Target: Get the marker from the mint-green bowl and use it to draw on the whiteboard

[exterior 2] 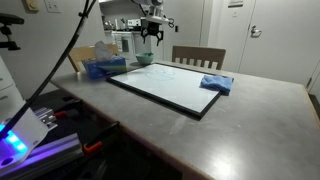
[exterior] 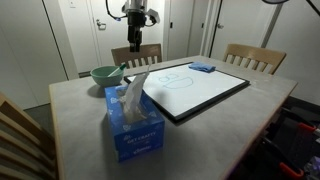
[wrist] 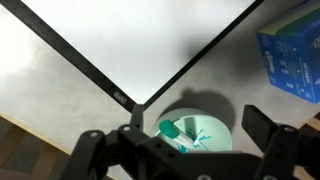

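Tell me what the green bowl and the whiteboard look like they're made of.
The mint-green bowl looks like smooth plastic, possibly glazed ceramic: even color, soft sheen. The whiteboard seems to be a glossy coated white panel, since it catches the light; its thin black frame could be plastic or metal.

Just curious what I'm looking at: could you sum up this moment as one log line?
jaws: open above mint-green bowl | marker: in bowl, not held | whiteboard: flat on table
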